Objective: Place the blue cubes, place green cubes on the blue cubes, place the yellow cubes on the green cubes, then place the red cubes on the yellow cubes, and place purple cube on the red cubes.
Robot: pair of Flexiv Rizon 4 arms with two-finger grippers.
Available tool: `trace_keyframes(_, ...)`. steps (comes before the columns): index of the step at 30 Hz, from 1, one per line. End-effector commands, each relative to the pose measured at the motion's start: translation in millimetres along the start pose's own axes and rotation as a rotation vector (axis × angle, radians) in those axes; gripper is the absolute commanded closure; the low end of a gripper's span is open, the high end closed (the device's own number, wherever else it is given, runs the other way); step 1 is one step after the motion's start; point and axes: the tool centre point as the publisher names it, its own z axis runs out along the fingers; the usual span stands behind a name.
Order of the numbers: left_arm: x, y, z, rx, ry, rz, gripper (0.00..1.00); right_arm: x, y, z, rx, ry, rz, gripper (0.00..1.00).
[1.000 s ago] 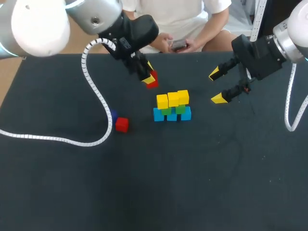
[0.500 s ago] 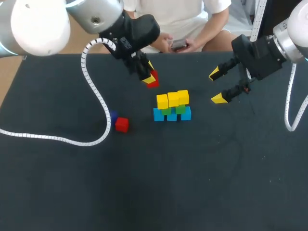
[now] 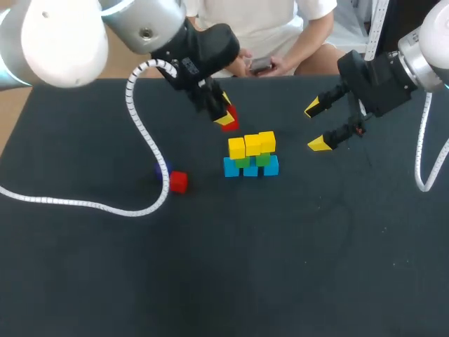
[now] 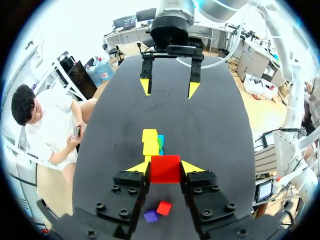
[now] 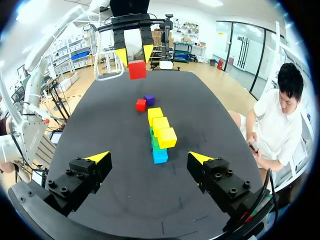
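While my left gripper (image 4: pixel 164 168) clamps red cube (image 5: pixel 137 69), yellow cubes (image 3: pixel 251 145) lie just ahead and below, row running straight away from gripper; left arm nearer. Right gripper (image 3: pixel 317 126) spread apart, empty, beyond row.

Head: looked down on table (image 3: pixel 84 281) from above and behind, far enough back to take in both arms and the whole stack (image 3: pixel 251 156).

Left wrist: looked out along own fingers, close over held red cube (image 4: pixel 165 168), faced across table toward right gripper (image 4: pixel 169 89).

Right wrist: faced the opposite way, toward left gripper (image 5: pixel 135 53).

Shared in all three: stack, loose red cube (image 3: pixel 178 182), purple cube (image 3: pixel 163 168). Stack seen end-on from both wrists, side-on from head.
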Motion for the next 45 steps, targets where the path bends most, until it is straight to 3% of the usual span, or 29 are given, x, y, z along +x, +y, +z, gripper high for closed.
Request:
trace_keyframes(1, -14.2, -11.6, 1.8, -0.008, 0.012, 0.003, 1.0, 0.2, 1.2, -0.3, 0.003, -0.001, 0.0, 0.0)
trace_keyframes(8, -29.8, -24.5, 6.6, 0.007, 0.027, 0.031, 1.0, 0.2, 1.2, -0.3, 0.003, -0.001, 0.0, 0.0)
trace_keyframes(16, -21.2, -31.7, 29.3, 0.049, 0.018, -0.001, 1.0, 0.2, 1.2, -0.3, 0.003, -0.001, 0.0, 0.0)
trace_keyframes(45, -14.8, -25.1, 53.5, 0.075, 0.027, -0.02, 1.0, 0.2, 1.2, -0.3, 0.003, -0.001, 0.0, 0.0)
